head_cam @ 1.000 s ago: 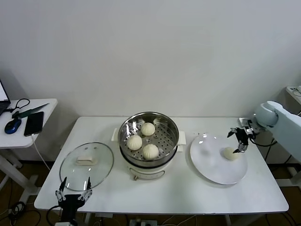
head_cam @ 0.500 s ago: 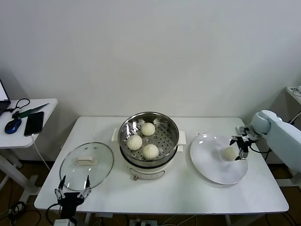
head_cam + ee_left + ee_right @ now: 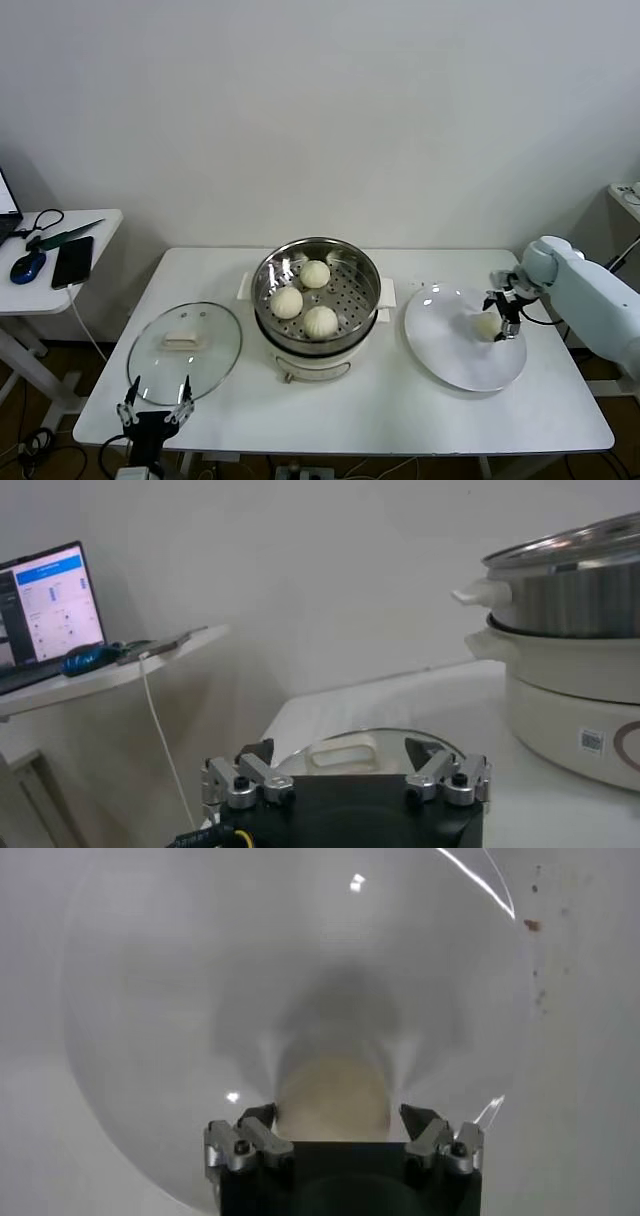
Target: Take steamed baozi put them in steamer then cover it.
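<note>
Cream-white round dough bun (image 3: 486, 325) lies on the flat white round plate (image 3: 450, 350) at centre right of the head view; being round, it shows no long axis. The right gripper (image 3: 503, 314) hangs right over it, fingers spread to either side. Three similar buns (image 3: 320, 320) sit in the shiny steel steamer basket (image 3: 362, 263) mid-frame. The left gripper (image 3: 156, 411), fingers apart, waits at lower left beside the clear glass lid (image 3: 184, 350).

White arm, black grippers

Right gripper (image 3: 505, 312): black body, silver screwed finger mounts, smooth white arm shell; left gripper (image 3: 155, 412) black, same mounts, yellow-black cable.
</note>
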`<state>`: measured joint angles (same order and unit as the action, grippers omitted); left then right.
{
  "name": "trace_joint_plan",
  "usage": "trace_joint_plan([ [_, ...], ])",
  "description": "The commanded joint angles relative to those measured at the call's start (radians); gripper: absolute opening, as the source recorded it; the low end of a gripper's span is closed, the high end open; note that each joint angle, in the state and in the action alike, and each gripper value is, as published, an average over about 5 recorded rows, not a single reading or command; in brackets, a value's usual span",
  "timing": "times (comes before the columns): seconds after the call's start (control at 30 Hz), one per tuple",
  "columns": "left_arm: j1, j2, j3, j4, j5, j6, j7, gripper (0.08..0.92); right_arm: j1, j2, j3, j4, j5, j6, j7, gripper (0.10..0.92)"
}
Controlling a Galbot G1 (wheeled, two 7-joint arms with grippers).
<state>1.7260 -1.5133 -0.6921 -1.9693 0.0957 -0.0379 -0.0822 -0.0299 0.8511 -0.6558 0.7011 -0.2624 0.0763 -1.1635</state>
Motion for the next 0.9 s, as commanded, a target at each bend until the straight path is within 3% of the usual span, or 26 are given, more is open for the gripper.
trace_joint_plan([
  [0.03,-0.002,0.001,0.0,0.001,0.0,0.0,0.0,0.823,0.0,0.021,-0.002,-0.035,-0.015,0.01,-0.002,0.802],
  [0.37,0.005,0.004,0.0,-0.002,0.001,0.003,-0.001,0.823,0.058,-0.013,-0.064,0.023,0.089,-0.035,-0.006,0.691],
  [0.63,-0.001,0.007,0.018,-0.007,0.004,0.008,0.002,0.823,0.361,-0.055,-0.373,0.178,0.445,-0.167,0.024,0.673],
  [0.9,-0.017,-0.004,0.055,-0.016,0.031,0.02,0.037,0.823,0.708,0.025,-0.705,0.334,0.804,-0.3,0.079,0.67],
])
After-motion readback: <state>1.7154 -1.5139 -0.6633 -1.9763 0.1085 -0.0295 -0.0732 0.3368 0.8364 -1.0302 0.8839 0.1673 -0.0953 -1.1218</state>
